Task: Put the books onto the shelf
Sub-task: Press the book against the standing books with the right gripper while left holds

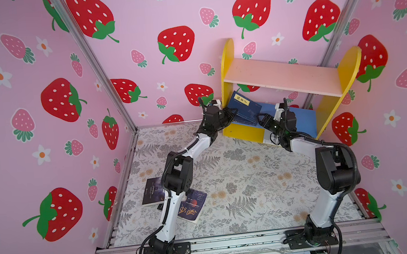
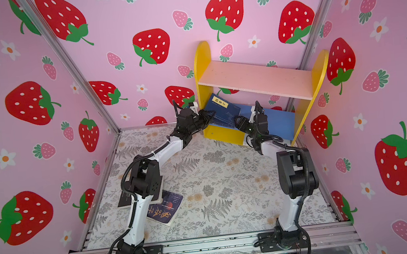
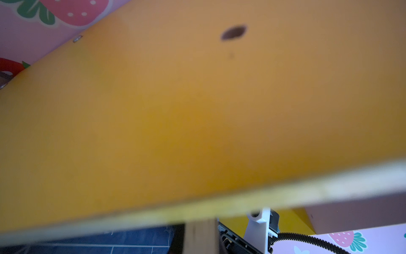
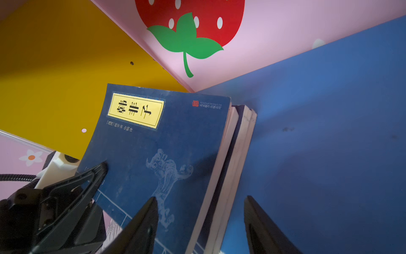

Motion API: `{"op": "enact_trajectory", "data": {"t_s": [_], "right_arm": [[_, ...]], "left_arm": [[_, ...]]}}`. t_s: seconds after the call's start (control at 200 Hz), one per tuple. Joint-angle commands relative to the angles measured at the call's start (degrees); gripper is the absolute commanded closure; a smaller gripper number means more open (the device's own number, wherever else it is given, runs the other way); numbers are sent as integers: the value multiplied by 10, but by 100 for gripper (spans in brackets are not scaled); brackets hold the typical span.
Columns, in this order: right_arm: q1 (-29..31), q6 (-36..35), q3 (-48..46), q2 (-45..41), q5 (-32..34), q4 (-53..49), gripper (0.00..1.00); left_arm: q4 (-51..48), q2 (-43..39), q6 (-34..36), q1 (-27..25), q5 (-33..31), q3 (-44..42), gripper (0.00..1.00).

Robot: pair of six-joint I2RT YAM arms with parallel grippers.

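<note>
You are mid-placement: the navy books lean tilted against the yellow side panel on the blue lower board of the shelf; the left claw is clenched on their front corner; the right claw is released, its jaws spread either side of the page edges. Next, I judge, you should nudge the stack upright with the right claw before letting go on the left; room is tight under the pink upper board and beside the panel, open rightward along the blue board; two dark books wait on the counter.
</note>
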Motion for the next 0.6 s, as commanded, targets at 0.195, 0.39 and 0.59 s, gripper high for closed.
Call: {"op": "enact_trajectory", "data": {"t_s": [0.195,0.39,0.59], "right_arm": [[4,18,35,35,3,18,39],[10,18,51,50,4,15,42],[20,0,73,61,29,-21,45]], "left_arm": [[30,11,-10,0,9,32,100],[27,20,-12,0,5,36,100],[23,25,-12,0,4,37,100]]}}
